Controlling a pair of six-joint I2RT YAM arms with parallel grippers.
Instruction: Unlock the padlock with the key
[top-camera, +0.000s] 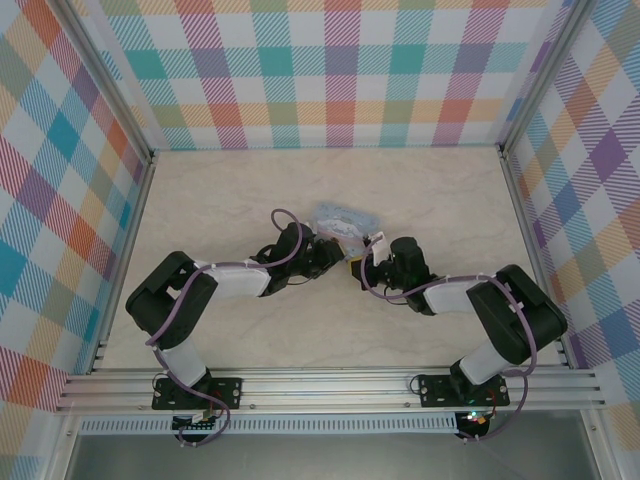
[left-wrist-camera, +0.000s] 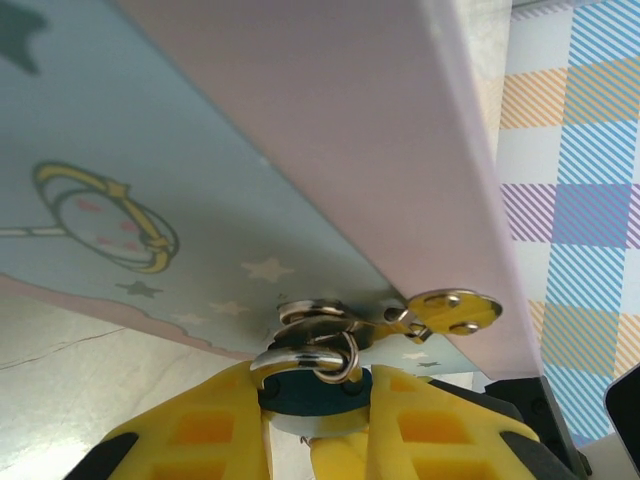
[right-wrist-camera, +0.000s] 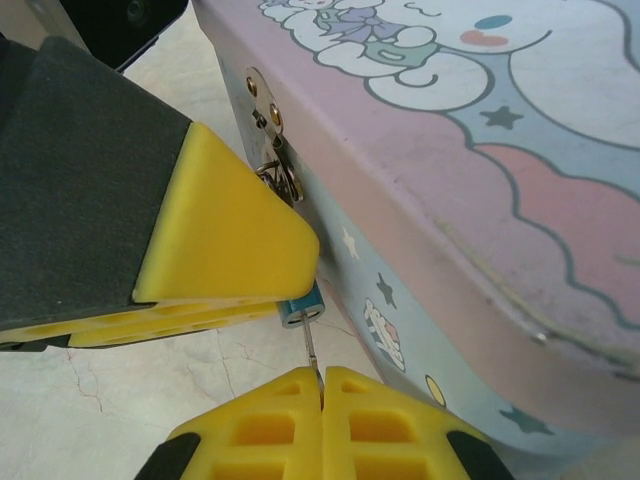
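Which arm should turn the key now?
Right. The right gripper pinches the key, whose tip meets the padlock; the left gripper clamps the padlock steady.

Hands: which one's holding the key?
The right hand, pinching the thin key below the padlock; the left hand grips the padlock's blue body.

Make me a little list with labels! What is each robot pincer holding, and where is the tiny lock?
left pincer: shut on the tiny blue padlock
right pincer: shut on the thin dark-grey metal key
key: tip meets the padlock's end
padlock: silver shackle hooked through the clasp of the pale-blue cartoon tin
tin: on the marble-look table
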